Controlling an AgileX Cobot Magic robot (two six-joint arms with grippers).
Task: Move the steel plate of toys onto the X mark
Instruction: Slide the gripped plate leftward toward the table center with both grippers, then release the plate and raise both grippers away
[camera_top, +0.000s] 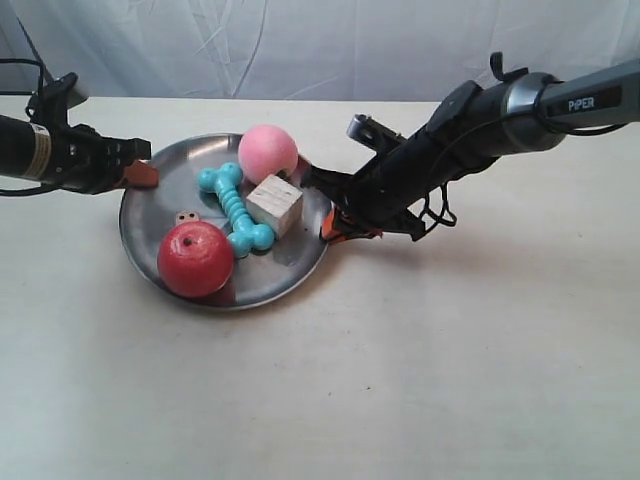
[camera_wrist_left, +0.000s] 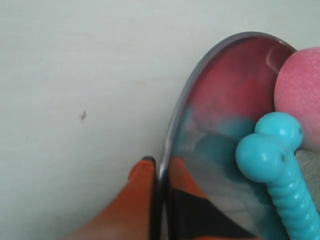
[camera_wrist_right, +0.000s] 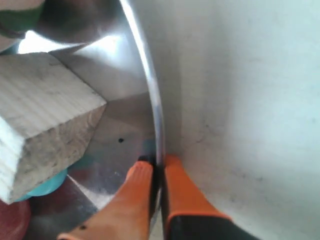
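Both pincers are shut hard on the steel plate (camera_top: 165, 200). The left pincer (camera_wrist_left: 160, 167) nips one side of the rim and the right pincer (camera_wrist_right: 157, 165) nips the opposite side, with the toys (camera_top: 235, 210) heaped between them. The plate looks to be tilted up off the desk (camera_top: 450, 380). The X mark (camera_wrist_left: 83, 116), if that tiny speck is it, lies on bare desk outside the rim on the left pincer's side, so I'd expect the plate to travel that way, with both arms moving together.
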